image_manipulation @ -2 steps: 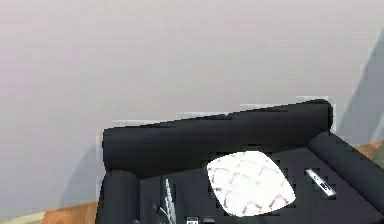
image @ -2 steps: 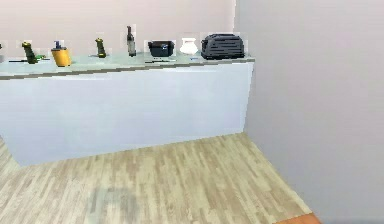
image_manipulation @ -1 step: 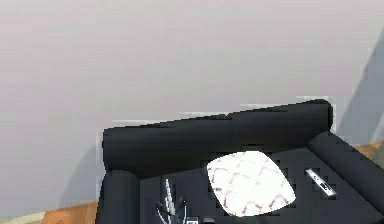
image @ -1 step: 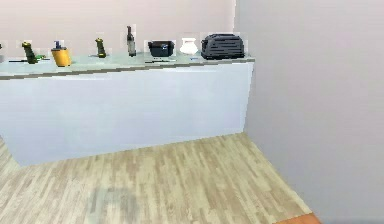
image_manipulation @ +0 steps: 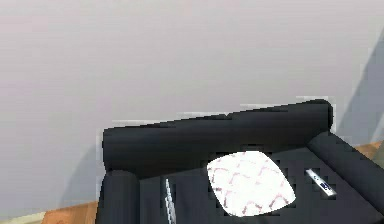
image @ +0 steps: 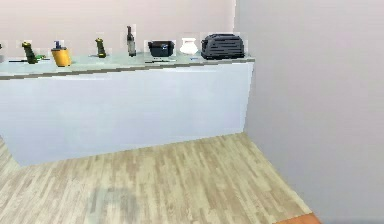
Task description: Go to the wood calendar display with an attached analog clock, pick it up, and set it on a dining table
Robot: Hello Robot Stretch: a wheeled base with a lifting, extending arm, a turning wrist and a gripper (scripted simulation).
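Ahead in the forward view runs a long pale counter (image: 130, 105) against the back wall. Along its top stand several small items: two dark green bottles (image: 30, 52), an orange-yellow container (image: 61, 55), a tall dark bottle (image: 131, 42), a dark bowl-like thing (image: 160, 48), a white cup-shaped thing (image: 188, 47) and a black toaster-like box (image: 223, 46). None of these has the shape of a wood calendar display with a clock.
A grey wall (image: 320, 100) closes the forward view's right; wood floor (image: 150, 185) lies before the counter. In the arm side view a black sofa (image_manipulation: 200, 150) stands against a plain wall, with a white patterned cushion (image_manipulation: 250, 183) and two small remote-like bars (image_manipulation: 168, 193) on its seat.
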